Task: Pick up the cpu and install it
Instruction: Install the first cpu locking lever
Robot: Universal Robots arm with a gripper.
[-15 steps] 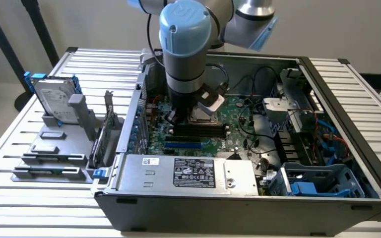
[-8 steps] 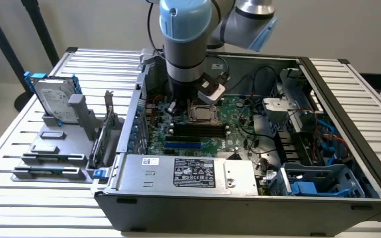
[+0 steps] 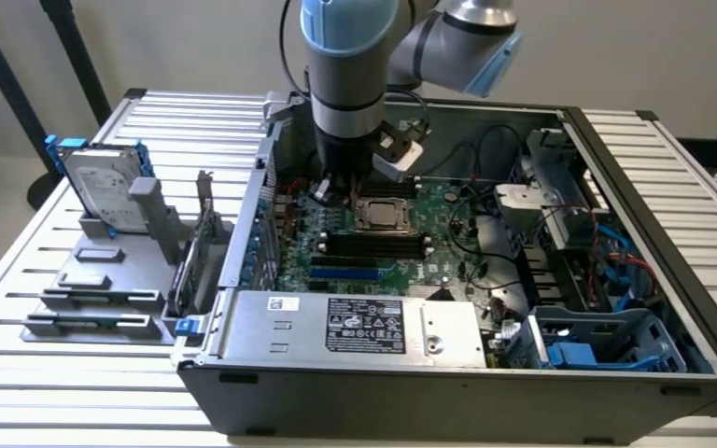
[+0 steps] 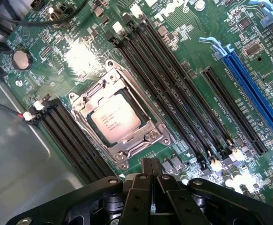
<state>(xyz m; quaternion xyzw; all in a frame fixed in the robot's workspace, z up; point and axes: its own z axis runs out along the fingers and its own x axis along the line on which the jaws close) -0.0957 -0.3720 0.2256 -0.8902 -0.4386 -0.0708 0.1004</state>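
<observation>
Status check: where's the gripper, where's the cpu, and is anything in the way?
Gripper shut, empty, above the motherboard. Cpu seated in its socket, metal frame around it. Nothing between gripper and socket.

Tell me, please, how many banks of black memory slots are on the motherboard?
2. One bank lies along one side of the cpu socket, the other bank along the opposite side; the gripper may hide more.
</observation>
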